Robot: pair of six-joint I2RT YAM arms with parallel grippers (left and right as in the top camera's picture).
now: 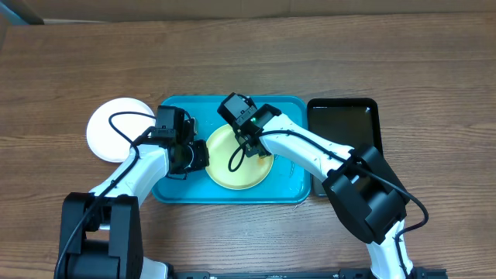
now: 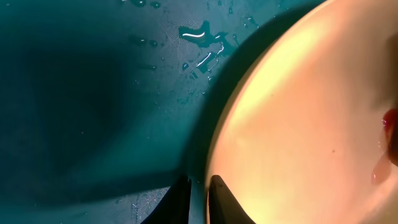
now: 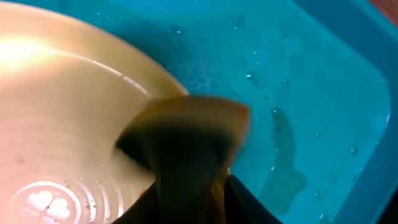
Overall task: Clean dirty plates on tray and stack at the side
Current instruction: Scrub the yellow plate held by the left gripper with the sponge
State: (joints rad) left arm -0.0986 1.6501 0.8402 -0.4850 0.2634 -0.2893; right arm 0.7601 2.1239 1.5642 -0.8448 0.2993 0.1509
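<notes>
The pale yellow-green plate [image 1: 240,164] lies in the turquoise tray [image 1: 287,108]. My left gripper [image 1: 200,155] is shut on the plate's left rim; in the left wrist view the rim sits between the fingertips [image 2: 199,200], and the plate [image 2: 298,124] has a reddish smear at the right edge. My right gripper [image 1: 249,143] is shut on a brown-yellow sponge [image 3: 186,140] and presses it on the plate [image 3: 62,124] near its right rim. A white plate [image 1: 115,130] lies on the table left of the tray; whether another lies under it I cannot tell.
A smaller black tray [image 1: 343,124] stands right of the turquoise tray, touching it. Water drops and a wet film lie on the tray floor [image 3: 311,93], also in the left wrist view [image 2: 202,34]. Both arms' cables hang over the tray.
</notes>
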